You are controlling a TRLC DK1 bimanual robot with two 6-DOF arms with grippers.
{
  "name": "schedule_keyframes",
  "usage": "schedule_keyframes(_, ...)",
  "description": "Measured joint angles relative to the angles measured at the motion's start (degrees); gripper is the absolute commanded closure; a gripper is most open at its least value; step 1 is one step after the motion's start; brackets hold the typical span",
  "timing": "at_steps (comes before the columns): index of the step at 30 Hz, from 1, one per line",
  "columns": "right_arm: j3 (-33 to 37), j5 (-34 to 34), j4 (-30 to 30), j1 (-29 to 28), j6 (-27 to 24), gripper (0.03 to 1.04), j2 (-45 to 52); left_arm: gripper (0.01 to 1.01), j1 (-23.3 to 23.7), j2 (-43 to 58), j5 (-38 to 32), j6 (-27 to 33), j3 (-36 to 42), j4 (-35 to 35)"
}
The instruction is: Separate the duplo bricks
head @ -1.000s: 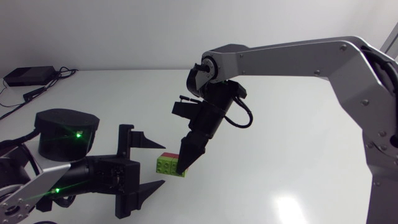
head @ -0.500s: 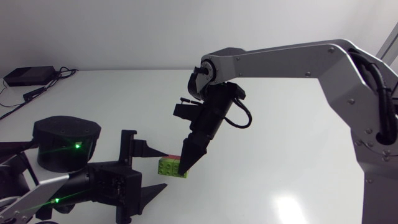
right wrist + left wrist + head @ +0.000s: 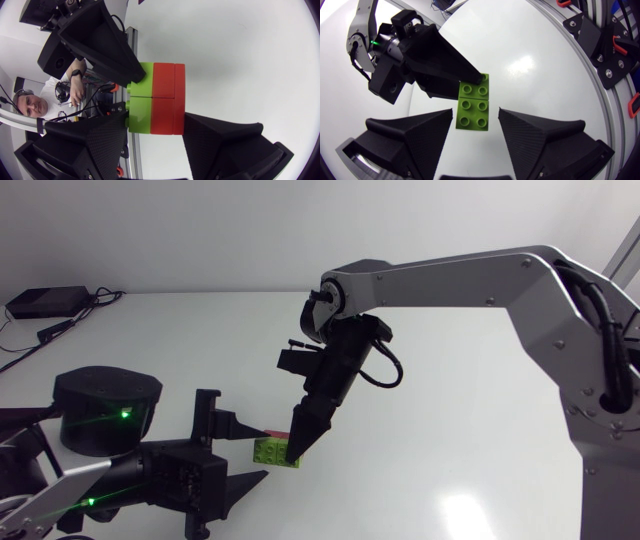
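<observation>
- The matte black, wedge-fingered right claw [image 3: 155, 119] is clenched on a small stack of plastic duplo bricks [image 3: 156, 97]. One finger presses its studded green side and the other its red side.
- The stack is a lime-green layer [image 3: 474, 106] joined to a red layer [image 3: 167, 95] (a seam runs across both layers, but I cannot count the bricks for certain).
- It is turned on its side, with the studs facing near and left, toward the left claw. Whether it touches the table I cannot tell.
- The right claw points steeply down and grips the stack at its right end.
- The matte black left claw [image 3: 475, 112] is released. Its broad fingers [image 3: 415, 135] stand apart on either side of the stack's left end, and the left wrist view shows a narrow gap at each side.
- In the right wrist view the tip of one left-claw finger sits just beside the green side; contact cannot be told.
- The stack is over the near part of the glossy white table [image 3: 450, 380], left of its middle.
- The silver-grey right arm [image 3: 470, 275] comes in from the right and reaches past the middle.
- The left arm's round black wrist housing, with a green light on it, is at the near left.
- A flat black box [image 3: 45, 301] with cables lies at the far left corner, well apart from the bricks.
</observation>
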Motion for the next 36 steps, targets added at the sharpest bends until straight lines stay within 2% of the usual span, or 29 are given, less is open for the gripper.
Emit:
schedule_keyframes(17, -0.09, 0.31, 0.87, 0.94, 0.09, 0.73, -0.02, 0.605, 1.51, 0.28, 2.21, 0.70, -0.11, 0.09)
schedule_keyframes(25, -5.29, 6.95, 11.10, 4.59, 4.24, 0.73, -3.04, 0.607, 2.32, 0.37, 2.51, 0.68, -0.04, -3.39)
schedule_keyframes(36, -9.29, 12.28, 18.27, 5.53, 8.41, 0.73, -5.70, 0.607, 2.91, 0.02, 3.32, 0.63, 1.33, -6.58)
